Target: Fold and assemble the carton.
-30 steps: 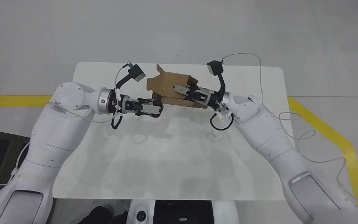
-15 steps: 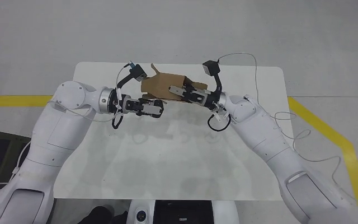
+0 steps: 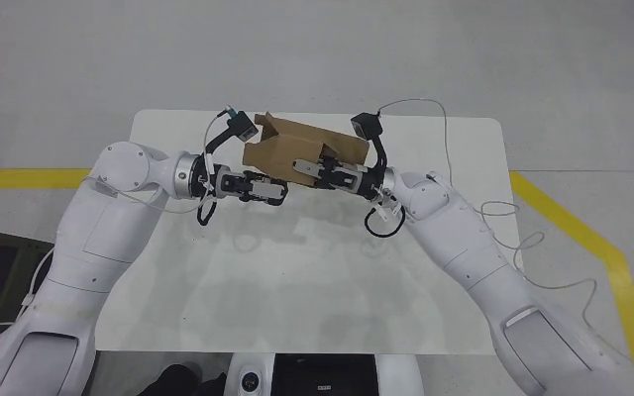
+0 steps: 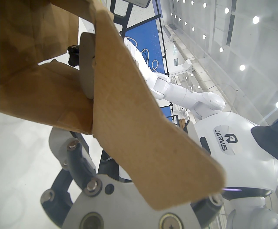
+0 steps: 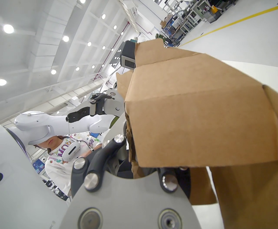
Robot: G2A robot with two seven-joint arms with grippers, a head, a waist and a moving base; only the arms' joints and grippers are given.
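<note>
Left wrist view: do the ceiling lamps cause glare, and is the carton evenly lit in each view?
Left wrist view: the ceiling lamps are small round bright spots; the near flap of the carton is evenly lit, its inside darker. Right wrist view: the lamps are bright spots; one carton flap lies in shade. Top view: even light on carton and table, no glare.

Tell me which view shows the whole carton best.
Top view: the whole carton shows, body and flaps, over the table. Left wrist view is close up on one flap and inner panels; right wrist view, on one outer side and corner.
</note>
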